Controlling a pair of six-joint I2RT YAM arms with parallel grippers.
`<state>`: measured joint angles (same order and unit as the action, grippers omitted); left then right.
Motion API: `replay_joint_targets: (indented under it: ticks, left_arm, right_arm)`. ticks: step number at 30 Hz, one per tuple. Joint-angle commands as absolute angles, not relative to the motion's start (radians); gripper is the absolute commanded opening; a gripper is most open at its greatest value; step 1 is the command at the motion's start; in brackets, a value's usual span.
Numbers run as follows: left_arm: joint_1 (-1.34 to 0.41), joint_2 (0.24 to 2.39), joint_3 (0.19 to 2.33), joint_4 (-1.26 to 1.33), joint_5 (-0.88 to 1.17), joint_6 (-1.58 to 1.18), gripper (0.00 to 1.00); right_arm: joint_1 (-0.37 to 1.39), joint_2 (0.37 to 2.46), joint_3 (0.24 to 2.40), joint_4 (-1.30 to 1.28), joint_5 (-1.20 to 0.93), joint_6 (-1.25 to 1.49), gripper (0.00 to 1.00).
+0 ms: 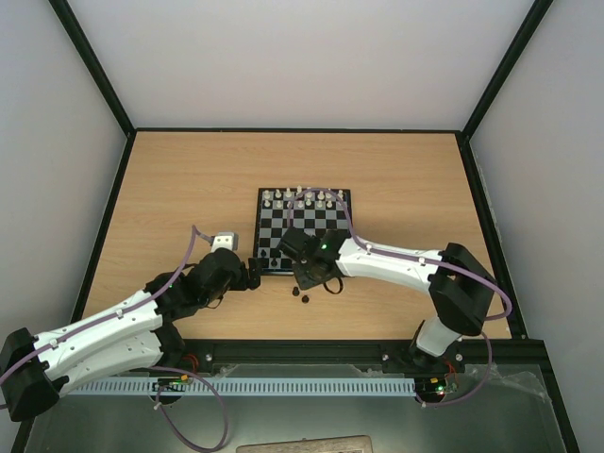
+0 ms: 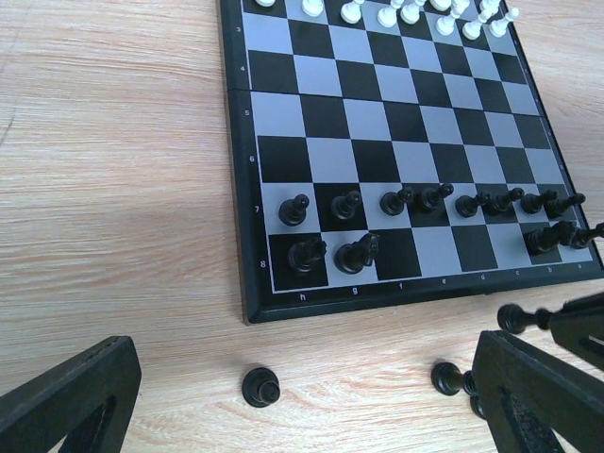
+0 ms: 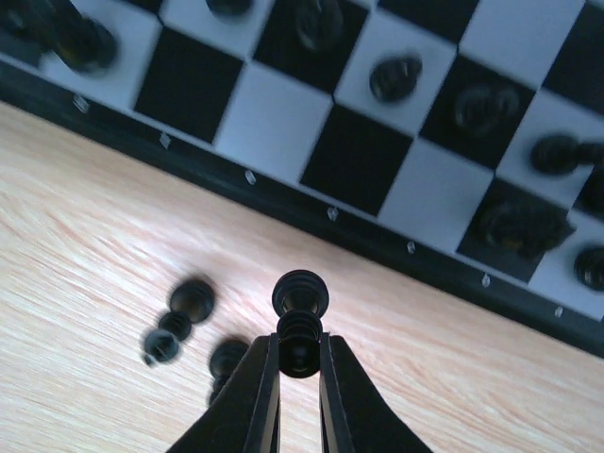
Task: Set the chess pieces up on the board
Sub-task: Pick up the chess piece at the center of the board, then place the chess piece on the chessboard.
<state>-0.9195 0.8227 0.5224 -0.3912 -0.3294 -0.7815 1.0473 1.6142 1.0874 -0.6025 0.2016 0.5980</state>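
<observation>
The board (image 1: pixel 304 226) lies mid-table, with white pieces along its far rows and black chess pieces (image 2: pixel 411 200) on its two near rows. My right gripper (image 3: pixel 300 357) is shut on one black piece (image 3: pixel 300 304), holding it above the wood just off the board's near edge (image 3: pixel 311 212). In the top view this gripper (image 1: pixel 311 279) hovers at the board's near edge. Loose black pieces (image 3: pixel 192 300) lie on the wood below it. My left gripper (image 2: pixel 302 415) is open and empty, low over the wood near the board's near left corner. One loose black piece (image 2: pixel 260 387) lies between its fingers (image 2: pixel 71 396).
Another loose black piece (image 2: pixel 451 378) lies by the left gripper's right finger (image 2: pixel 538 387). The right gripper's finger (image 2: pixel 580 326) with its piece shows at the right edge of the left wrist view. A small grey-white block (image 1: pixel 223 240) sits on the left arm. Black frame rails border the table.
</observation>
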Motion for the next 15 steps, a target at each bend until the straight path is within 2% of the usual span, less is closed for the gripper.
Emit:
replay_joint_targets:
  ticks: [1,15]
  left_arm:
    - [-0.913,0.826,0.532,-0.383,-0.328,-0.756,1.00]
    - [-0.907,0.818,0.536,-0.393,-0.330,-0.744,1.00]
  right_arm:
    - [1.045,1.659,1.176,-0.691,0.272,0.563,0.09]
    - [0.940,1.729,1.253,-0.670,0.241,0.485,0.09]
